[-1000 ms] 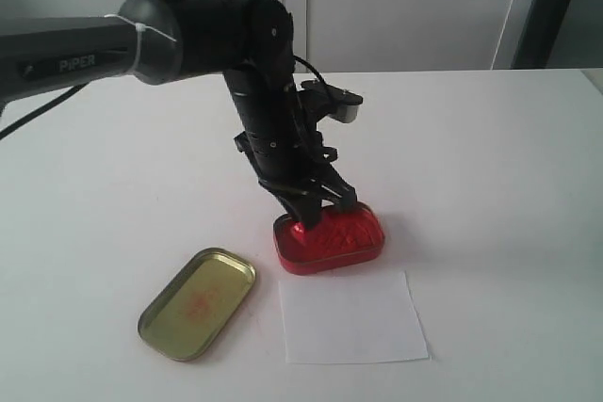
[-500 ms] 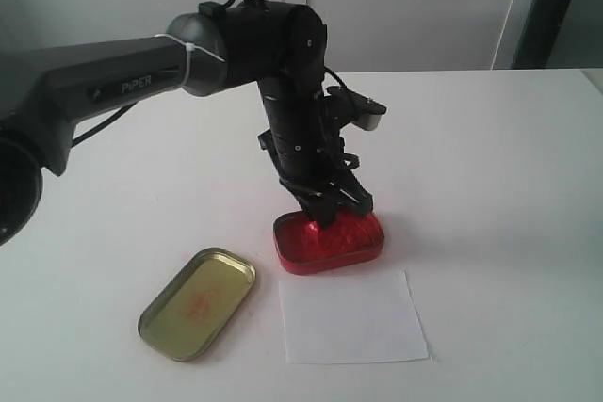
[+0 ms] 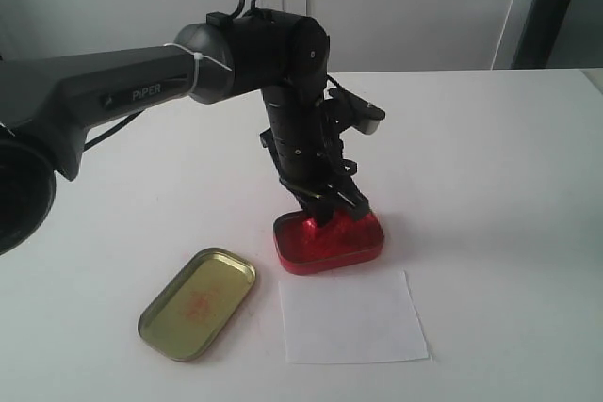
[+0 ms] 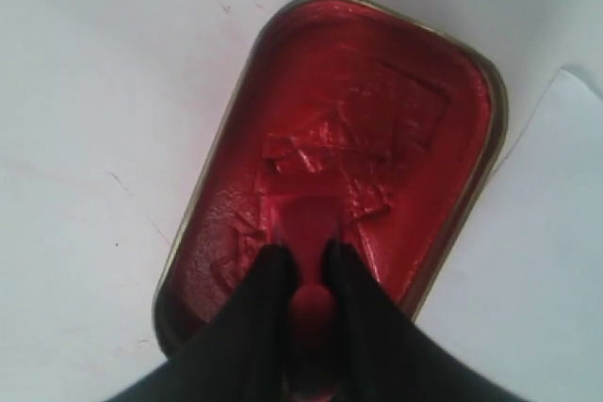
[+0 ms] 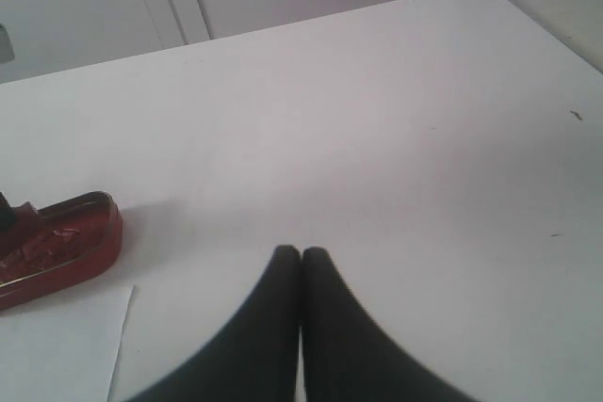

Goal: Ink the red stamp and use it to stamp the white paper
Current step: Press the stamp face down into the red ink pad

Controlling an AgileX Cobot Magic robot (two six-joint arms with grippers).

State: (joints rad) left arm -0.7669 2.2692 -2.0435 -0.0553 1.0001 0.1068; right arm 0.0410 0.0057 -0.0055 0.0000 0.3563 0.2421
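Both grippers are narrow: left gripper (image 4: 306, 263) clamps the stamp (image 4: 308, 223) against ink in the tin (image 4: 386, 110); right gripper (image 5: 301, 257) is pinched together, empty, well away from the paper (image 5: 57, 350).

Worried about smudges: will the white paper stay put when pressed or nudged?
The white paper looks thin and lies flat, unweighted, so it likely slides at a light nudge. It is probably floppy and could cling to the red stamp when lifted.

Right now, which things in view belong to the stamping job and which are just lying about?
In the job: red stamp, held by the left gripper in the red ink tin; white paper.
Lying about: gold tin lid; right gripper, shut, holding nothing.
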